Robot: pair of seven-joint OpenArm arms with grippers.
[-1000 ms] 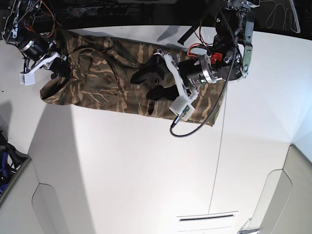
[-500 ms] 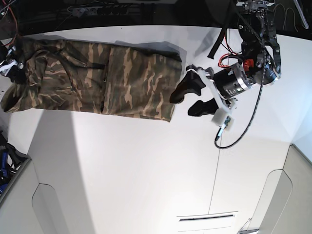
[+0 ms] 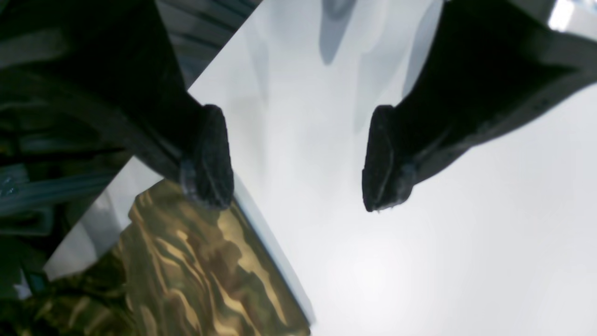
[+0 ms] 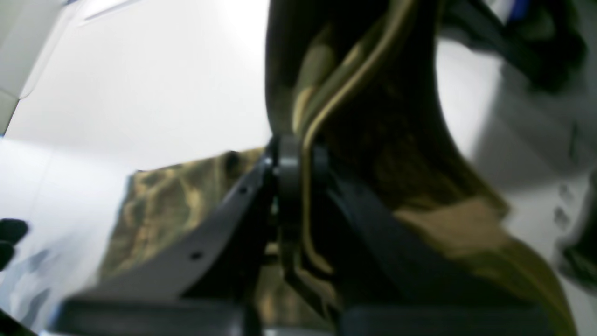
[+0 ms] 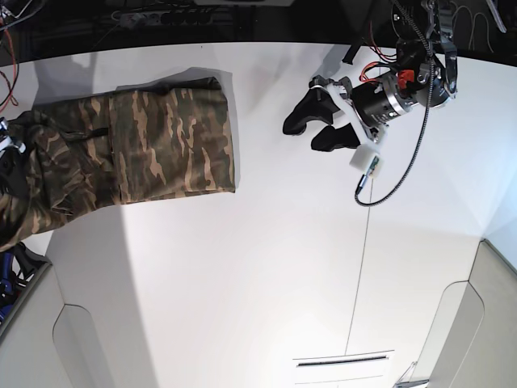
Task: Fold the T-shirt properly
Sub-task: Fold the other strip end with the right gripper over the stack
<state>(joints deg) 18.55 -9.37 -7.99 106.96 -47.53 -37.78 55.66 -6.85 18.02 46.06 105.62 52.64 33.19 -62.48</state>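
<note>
The shirt (image 5: 161,145) is lying along the far left of the bench (image 5: 266,275), already folded into a long band, its right end squared off and flat while its left end is bunching up and spilling past the bench's left edge. The right gripper (image 4: 294,186) is pinching that left end, its jaws closed tight on a hem or seam of the cloth (the wrist view is blurred, so which edge I cannot tell). The left gripper (image 5: 311,129) is hanging above bare bench well to the right of the shirt, jaws spread wide and holding nothing; its wrist view is showing only the shirt's corner (image 3: 205,275) below one pad. The step in hand looks like dragging the band leftward to straighten it. Next, I judge, the right gripper is needing to carry its held end over and fold the band shorter.
</note>
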